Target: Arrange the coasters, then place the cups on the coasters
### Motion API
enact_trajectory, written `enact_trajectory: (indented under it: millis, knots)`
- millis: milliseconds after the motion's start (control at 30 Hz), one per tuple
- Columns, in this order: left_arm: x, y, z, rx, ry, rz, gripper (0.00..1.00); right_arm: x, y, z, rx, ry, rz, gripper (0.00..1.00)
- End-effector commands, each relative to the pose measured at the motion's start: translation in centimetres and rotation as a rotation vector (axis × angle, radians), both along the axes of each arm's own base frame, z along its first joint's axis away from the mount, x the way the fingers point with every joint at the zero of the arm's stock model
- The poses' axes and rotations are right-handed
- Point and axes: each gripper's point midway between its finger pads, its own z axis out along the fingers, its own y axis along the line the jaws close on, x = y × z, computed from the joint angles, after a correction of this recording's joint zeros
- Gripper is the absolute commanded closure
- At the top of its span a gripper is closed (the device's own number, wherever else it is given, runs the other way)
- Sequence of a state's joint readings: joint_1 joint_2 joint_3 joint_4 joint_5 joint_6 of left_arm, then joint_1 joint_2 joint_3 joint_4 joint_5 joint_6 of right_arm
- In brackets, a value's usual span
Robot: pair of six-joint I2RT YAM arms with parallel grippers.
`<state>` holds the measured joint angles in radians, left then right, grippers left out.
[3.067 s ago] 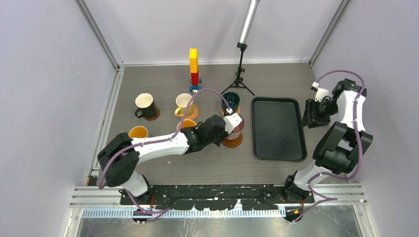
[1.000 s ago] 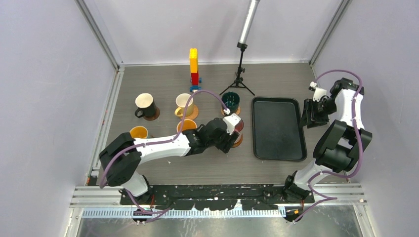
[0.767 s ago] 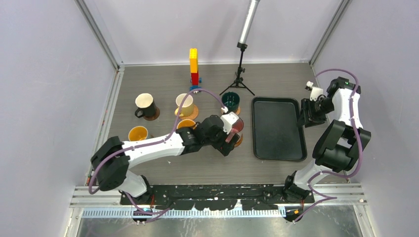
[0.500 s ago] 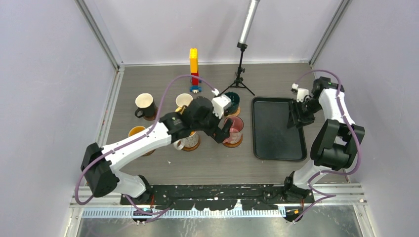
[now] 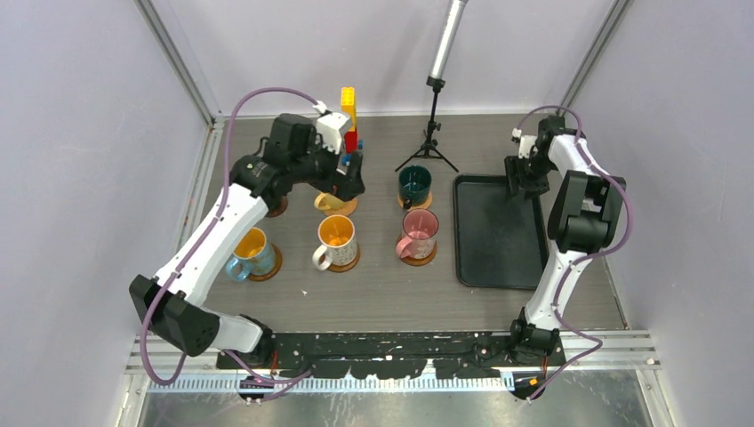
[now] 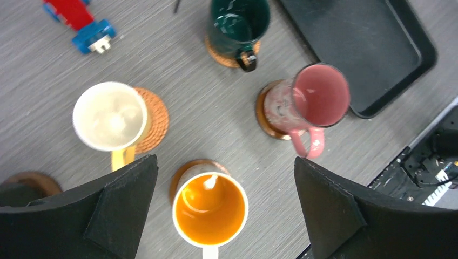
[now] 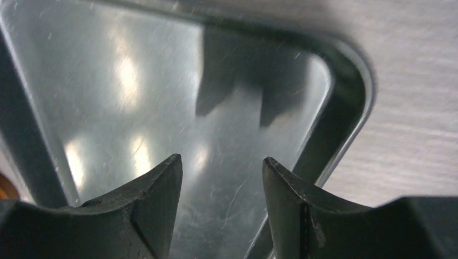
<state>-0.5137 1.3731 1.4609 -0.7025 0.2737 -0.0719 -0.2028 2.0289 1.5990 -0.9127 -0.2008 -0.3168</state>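
Observation:
Five cups show from above, each on a brown coaster: dark green, pink, white-patterned, light blue and cream-yellow, half covered by my left arm. That arm hides the black cup. My left gripper hangs high over the far row, open wide and empty; below it are the cream cup, the pink cup and the white-patterned cup. My right gripper is open, low over the tray's far corner.
A black tray lies right of the cups, its shiny floor under my right fingers. A tripod with a silver tube and a tower of toy bricks stand at the back. Grey walls close in both sides.
My left gripper let go of the pink cup on its coaster, opened wide and rose back toward the far left. My right gripper swung from the tray's right side to its far corner, jaws widening.

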Motion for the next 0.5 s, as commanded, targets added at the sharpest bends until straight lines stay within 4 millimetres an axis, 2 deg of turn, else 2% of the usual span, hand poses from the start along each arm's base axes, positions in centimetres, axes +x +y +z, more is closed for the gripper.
enact_trajectory:
  millis: [0, 167, 467]
  knots:
    - [1.4, 3.3, 1.2, 0.005, -0.011, 0.061, 0.00, 3.6, -1.7, 1.1, -0.064, -0.061, -0.009, 0.39]
    - [3.3, 6.5, 1.5, 0.013, -0.002, 0.161, 0.00, 6.2, -2.7, 0.3, -0.092, -0.068, -0.005, 0.39]
    - [4.4, 11.0, 0.5, 0.019, 0.101, 0.297, 0.00, 9.2, -4.2, -0.8, -0.146, -0.089, 0.008, 0.39]
